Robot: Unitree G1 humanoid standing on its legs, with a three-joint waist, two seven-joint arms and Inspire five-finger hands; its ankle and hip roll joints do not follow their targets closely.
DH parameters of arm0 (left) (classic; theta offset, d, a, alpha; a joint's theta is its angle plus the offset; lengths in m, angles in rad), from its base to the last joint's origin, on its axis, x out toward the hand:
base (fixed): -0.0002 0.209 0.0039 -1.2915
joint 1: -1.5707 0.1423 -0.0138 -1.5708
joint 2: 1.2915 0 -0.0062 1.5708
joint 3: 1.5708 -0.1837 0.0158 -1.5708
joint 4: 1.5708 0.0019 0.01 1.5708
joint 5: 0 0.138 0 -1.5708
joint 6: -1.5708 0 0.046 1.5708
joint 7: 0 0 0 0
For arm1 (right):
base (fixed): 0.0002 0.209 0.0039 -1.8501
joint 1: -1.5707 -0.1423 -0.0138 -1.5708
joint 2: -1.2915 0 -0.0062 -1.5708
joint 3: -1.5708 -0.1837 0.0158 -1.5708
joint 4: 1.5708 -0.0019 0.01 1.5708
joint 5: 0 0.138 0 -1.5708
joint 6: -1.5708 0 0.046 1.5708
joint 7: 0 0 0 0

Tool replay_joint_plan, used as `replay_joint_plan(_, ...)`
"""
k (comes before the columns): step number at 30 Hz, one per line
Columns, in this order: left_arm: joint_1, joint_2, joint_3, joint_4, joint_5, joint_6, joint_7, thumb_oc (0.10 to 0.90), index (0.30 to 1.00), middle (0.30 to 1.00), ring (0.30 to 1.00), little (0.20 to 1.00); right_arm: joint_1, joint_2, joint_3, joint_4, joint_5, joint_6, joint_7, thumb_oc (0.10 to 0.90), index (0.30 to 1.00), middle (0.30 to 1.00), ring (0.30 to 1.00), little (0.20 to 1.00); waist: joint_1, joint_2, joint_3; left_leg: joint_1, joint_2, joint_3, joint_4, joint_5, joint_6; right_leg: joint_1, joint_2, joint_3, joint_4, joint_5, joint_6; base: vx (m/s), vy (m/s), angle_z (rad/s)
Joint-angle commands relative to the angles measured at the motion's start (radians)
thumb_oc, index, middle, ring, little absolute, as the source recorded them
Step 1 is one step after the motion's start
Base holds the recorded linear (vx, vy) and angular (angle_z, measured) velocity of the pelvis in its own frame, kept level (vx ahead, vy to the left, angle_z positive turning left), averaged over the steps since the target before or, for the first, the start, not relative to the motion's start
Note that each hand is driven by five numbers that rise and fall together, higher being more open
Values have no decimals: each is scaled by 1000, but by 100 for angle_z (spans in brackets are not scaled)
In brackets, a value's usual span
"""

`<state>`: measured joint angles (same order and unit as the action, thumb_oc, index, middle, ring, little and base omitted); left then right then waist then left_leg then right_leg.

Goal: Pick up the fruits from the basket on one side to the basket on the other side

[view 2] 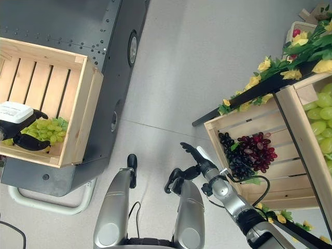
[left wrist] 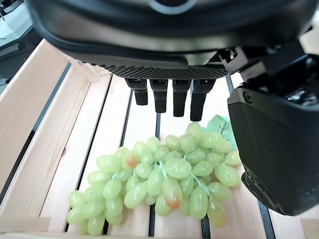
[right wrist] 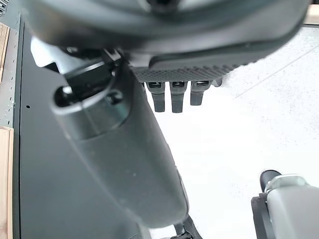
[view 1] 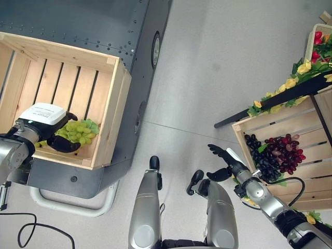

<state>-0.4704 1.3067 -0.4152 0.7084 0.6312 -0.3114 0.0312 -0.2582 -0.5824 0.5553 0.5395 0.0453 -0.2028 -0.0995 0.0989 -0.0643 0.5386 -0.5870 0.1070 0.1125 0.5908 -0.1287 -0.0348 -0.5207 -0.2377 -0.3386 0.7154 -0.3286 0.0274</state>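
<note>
While open, left hand (view 1: 58,141) straddles green grapes (view 1: 79,132).

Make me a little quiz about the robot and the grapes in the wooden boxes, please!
1. True or false: the green grapes lie on the slats of the left wooden crate.
2. What fruit is in the right wooden crate, next to the right hand?
A. bananas
B. dark purple grapes
C. oranges
3. Fill in: the left hand is over the green grapes with its fingers ____, not curled round them.

Key
1. True. The bunch rests on the crate floor under the hand.
2. B. The dark purple grapes lie in that crate; the right hand is open beside it, holding nothing.
3. Straight (open).
</note>
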Motion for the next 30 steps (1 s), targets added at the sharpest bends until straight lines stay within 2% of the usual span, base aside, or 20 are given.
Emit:
replay_joint_plan(1, -23, 58, 42, 10, -29, 47, -2, 800, 900, 900, 900, 900, 28, -98, -77, -52, -4, -65, 2, 800, 900, 900, 900, 900, -3, 74, -19, 76, -47, 63, -29, -99, 67, 49, -9, -10, -99, 95, 28, 0, 0, 0)
replay_joint_plan(3, -30, 53, 36, 18, -19, 64, -25, 800, 900, 900, 900, 900, 26, -96, -77, -47, -5, -72, 3, 800, 900, 900, 900, 900, -3, 71, -19, 74, -46, 61, -30, -100, 69, 47, -8, -11, -96, 95, 28, 0, 0, 0)
replay_joint_plan(5, -33, 39, 24, 31, 2, 110, -54, 800, 900, 900, 900, 900, 21, -96, -72, -52, -2, -70, -3, 800, 900, 900, 900, 900, -3, 66, -19, 63, -45, 58, -26, -99, 68, 39, -4, -11, -93, 94, 26, 0, 0, 0)
replay_joint_plan(13, -40, 6, 8, 57, 28, 151, -113, 800, 900, 900, 900, 900, 8, -98, -73, -58, 4, -65, 5, 800, 900, 900, 900, 900, -5, 48, -19, 48, -38, 53, -36, -88, 62, 25, 4, -14, -97, 99, 23, 0, 0, 0)
replay_joint_plan(14, -38, -25, -6, 88, 45, 200, -152, 800, 900, 900, 900, 900, 4, -92, -69, -52, 2, -67, 1, 800, 900, 900, 900, 900, -7, 34, -19, 37, -34, 46, -43, -85, 63, 14, 10, -16, -98, 99, 21, 0, 0, 0)
replay_joint_plan(15, -46, -33, -17, 103, 58, 210, -156, 800, 900, 900, 900, 900, 1, -91, -66, -48, 2, -68, 0, 800, 900, 900, 900, 900, -6, 32, -19, 34, -34, 46, -45, -83, 64, 11, 11, -18, -98, 99, 20, -12, -26, 5)
replay_joint_plan(23, -90, -73, -81, 155, 92, 253, -133, 800, 900, 900, 900, 900, -28, -94, -54, -40, 20, -70, 8, 800, 900, 900, 900, 900, -12, 12, -19, -9, -25, 41, -24, -88, 65, -29, 19, -18, -79, 97, 13, -6, 1, 3)
replay_joint_plan(24, -86, -90, -85, 150, 86, 263, -104, 800, 900, 900, 900, 900, -33, -93, -54, -44, 29, -62, 2, 800, 900, 900, 900, 900, -12, 6, -19, -20, -24, 38, -24, -86, 64, -40, 23, -18, -75, 98, 11, -15, 6, 10)
replay_joint_plan(30, -83, -132, -95, 165, 71, 237, -5, 800, 900, 900, 900, 900, -38, -94, -62, -42, 51, -61, 0, 800, 900, 900, 900, 900, -19, -7, -19, -35, -20, 38, -24, -85, 66, -58, 31, -15, -70, 97, 8, -3, 3, 3)
